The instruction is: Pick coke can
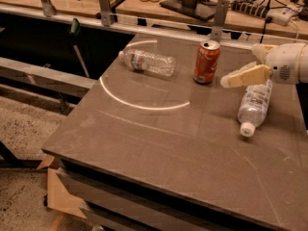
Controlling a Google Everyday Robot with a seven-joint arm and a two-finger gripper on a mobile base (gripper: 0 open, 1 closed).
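Observation:
The coke can (207, 61), red-orange with white markings and a silver top, stands upright at the back middle of the grey table (159, 143). My gripper (239, 66) comes in from the right edge, just right of the can and above the table. Its cream fingers (245, 76) are spread open and hold nothing. The lower fingertip is a short gap from the can's right side.
One clear water bottle (148, 61) lies on its side left of the can. Another water bottle (254, 105) lies below my gripper, with its cap toward the front. A white arc (139, 105) is marked on the table. A railing with posts (219, 13) runs along the back edge.

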